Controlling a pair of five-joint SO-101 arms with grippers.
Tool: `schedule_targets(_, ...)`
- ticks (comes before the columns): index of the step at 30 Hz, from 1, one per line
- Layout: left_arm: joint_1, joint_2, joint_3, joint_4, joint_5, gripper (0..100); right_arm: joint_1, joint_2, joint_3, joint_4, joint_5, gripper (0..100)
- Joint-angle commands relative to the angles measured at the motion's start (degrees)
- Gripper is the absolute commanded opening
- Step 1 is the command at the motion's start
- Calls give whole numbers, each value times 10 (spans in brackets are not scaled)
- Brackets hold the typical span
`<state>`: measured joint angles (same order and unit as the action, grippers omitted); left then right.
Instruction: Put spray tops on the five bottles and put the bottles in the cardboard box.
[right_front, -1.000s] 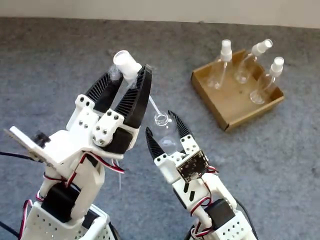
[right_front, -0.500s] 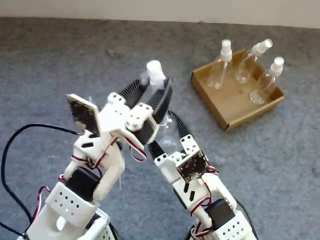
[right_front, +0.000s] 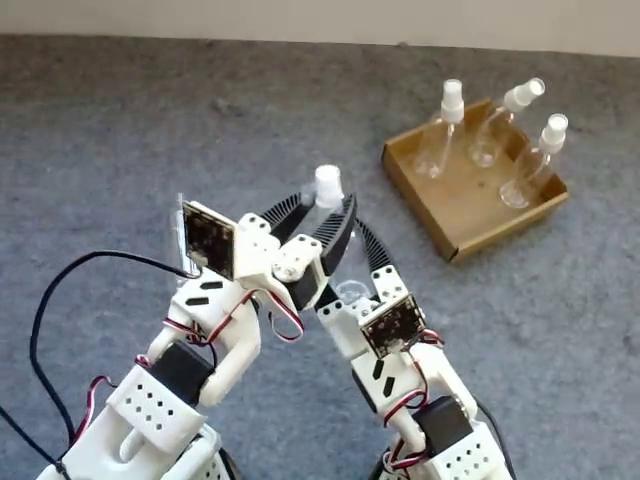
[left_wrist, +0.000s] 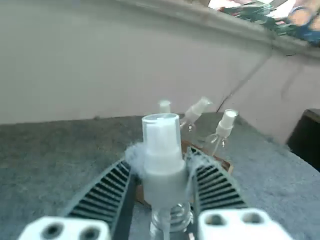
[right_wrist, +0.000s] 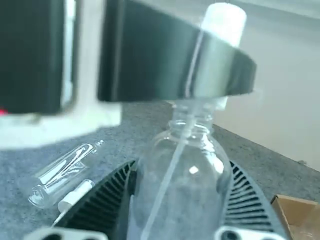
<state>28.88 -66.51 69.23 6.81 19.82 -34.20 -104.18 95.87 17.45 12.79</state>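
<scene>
My left gripper (right_front: 326, 203) is shut on a white spray top (right_front: 328, 187), held upright directly over a clear bottle (right_front: 350, 291). My right gripper (right_front: 345, 266) is shut on that bottle and keeps it standing. In the right wrist view the bottle (right_wrist: 180, 175) sits between the ribbed fingers, and the top's thin dip tube runs down through its neck. The left wrist view has the spray top (left_wrist: 161, 150) between my fingers with the bottle's neck (left_wrist: 171, 220) just beneath it. Three capped bottles (right_front: 440, 130) lean in the cardboard box (right_front: 455, 215).
The box lies at the far right of the grey carpet. In the right wrist view another clear bottle (right_wrist: 65, 170) lies on its side with a loose spray top (right_wrist: 75, 197) beside it. Both arms crowd the near middle.
The left arm swung right and lowered, carrying the spray top from a little to the left to just over the bottle. The right gripper shifted slightly with the bottle.
</scene>
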Motion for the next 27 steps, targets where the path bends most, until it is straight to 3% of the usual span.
schedule_targets(1, 35, 3, -1, -3, -70, 34, 23, -12, 96, 0, 5, 173)
schedule_targets(21, 27, 0, 17, -3, -81, 35, 33, -12, 96, 0, 5, 173)
schedule_targets(27, 19, -78, 68, -2, -81, 39, 33, -12, 96, 0, 5, 173)
